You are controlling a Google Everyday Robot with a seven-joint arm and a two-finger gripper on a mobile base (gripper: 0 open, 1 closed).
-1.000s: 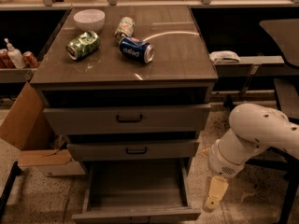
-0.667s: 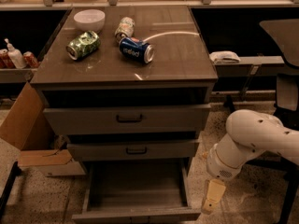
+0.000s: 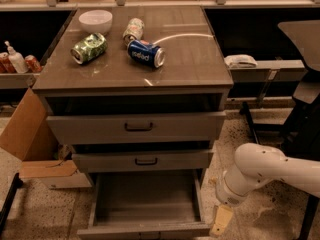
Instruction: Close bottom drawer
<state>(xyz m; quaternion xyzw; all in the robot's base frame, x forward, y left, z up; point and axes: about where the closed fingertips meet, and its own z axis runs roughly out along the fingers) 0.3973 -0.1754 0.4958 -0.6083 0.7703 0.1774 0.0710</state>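
The bottom drawer is pulled far out of the grey-brown cabinet, its deep box open to view and its low front panel at the lower edge of the view. Its handle is not visible. The middle drawer above it stands out slightly and has a small black bar handle. The uppermost drawer also stands out a little. My gripper hangs at the end of the white arm, just right of the bottom drawer's front right corner, near the floor.
On the cabinet top lie a green can, a blue can, another can and a white bowl. A cardboard box stands left of the cabinet. A dark chair is at right.
My arm and gripper have moved down, closer to the bottom drawer's front right corner. The drawers have not moved.
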